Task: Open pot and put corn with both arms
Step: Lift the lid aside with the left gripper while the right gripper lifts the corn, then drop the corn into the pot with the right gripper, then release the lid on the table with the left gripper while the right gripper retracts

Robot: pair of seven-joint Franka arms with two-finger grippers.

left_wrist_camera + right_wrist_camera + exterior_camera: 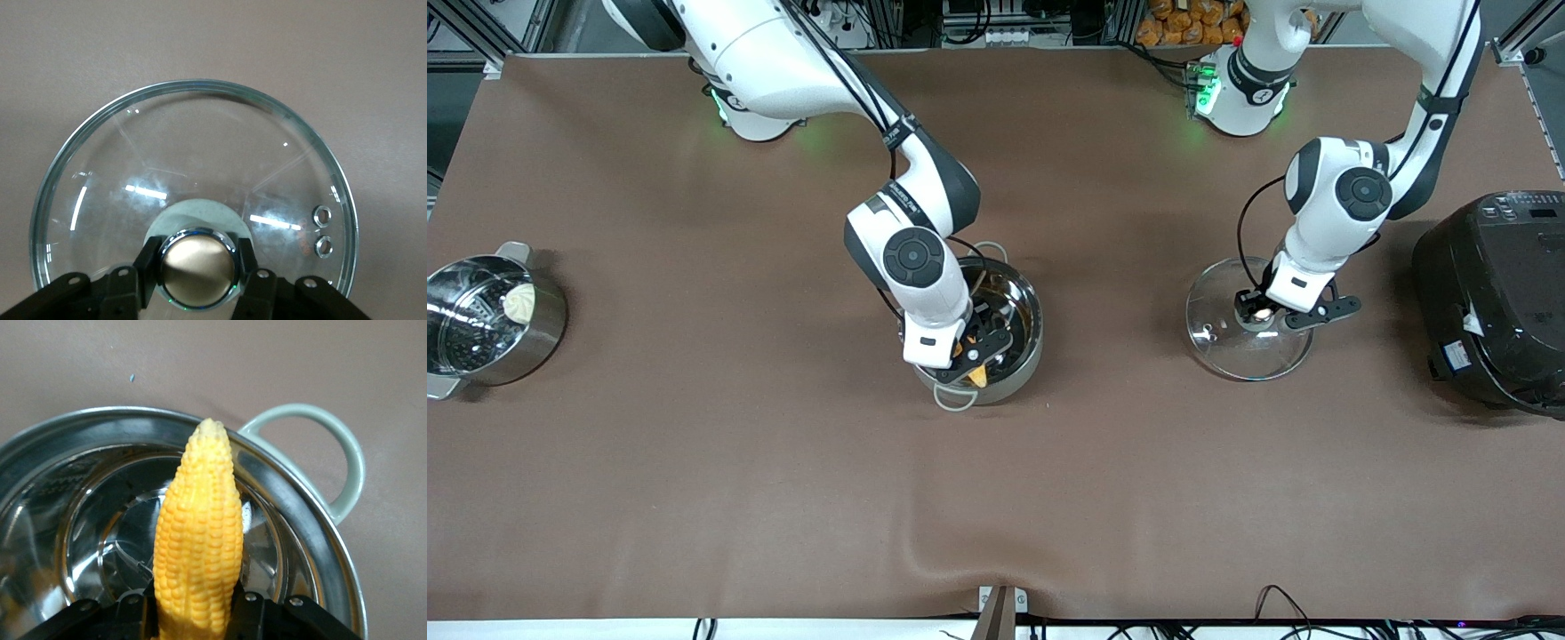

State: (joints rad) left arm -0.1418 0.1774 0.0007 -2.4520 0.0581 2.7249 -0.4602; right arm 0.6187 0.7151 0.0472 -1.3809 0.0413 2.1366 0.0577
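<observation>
The shiny steel pot point(1024, 307) stands open in the middle of the table, and its rim point(293, 495) and pale loop handle point(347, 453) show in the right wrist view. My right gripper point(976, 351) is down in the pot's mouth, shut on the yellow corn point(199, 533). The corn's tip point(978, 377) points over the rim nearest the front camera. The glass lid point(1249, 354) hangs just above the table toward the left arm's end. My left gripper point(1261, 313) is shut on the lid's copper-coloured knob point(197, 267), and the lid's glass point(200, 153) spreads around it.
A steel pot with a perforated insert and a white bun point(489, 320) stands at the right arm's end of the table. A big black rice cooker point(1494, 293) stands at the left arm's end, close to the lid. The brown cloth is wrinkled near the front edge point(960, 560).
</observation>
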